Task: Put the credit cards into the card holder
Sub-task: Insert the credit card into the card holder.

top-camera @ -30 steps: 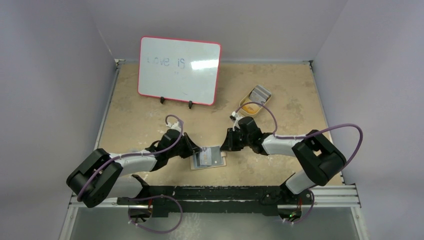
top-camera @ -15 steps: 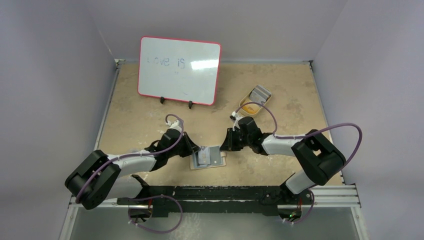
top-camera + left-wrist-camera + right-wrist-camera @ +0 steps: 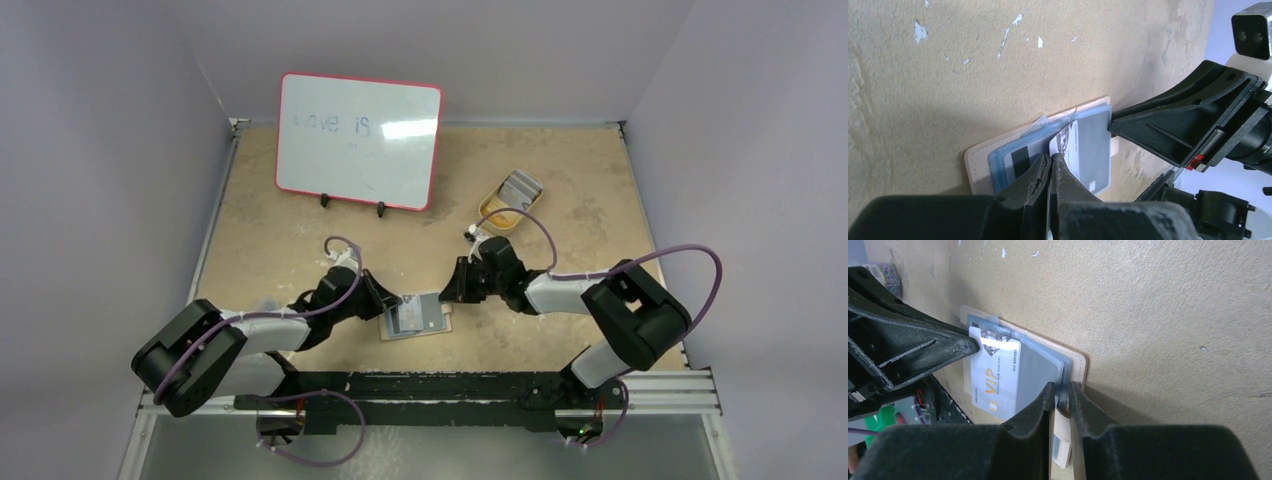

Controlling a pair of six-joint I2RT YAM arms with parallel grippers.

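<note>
Your left gripper is pinched fully together on the near edge of the white credit card. The card's long axis runs across the line from those fingertips toward your right gripper. That one is nipped narrowly on the far edge of the card holder, which lies open between the two. I'd judge the push goes across that axis.

Tan mottled surface, white chips in places. Red-rimmed whiteboard stands on two black feet, rear left. Tan oval dish sits rear right of centre. The card holder lies open flat, front centre.
</note>
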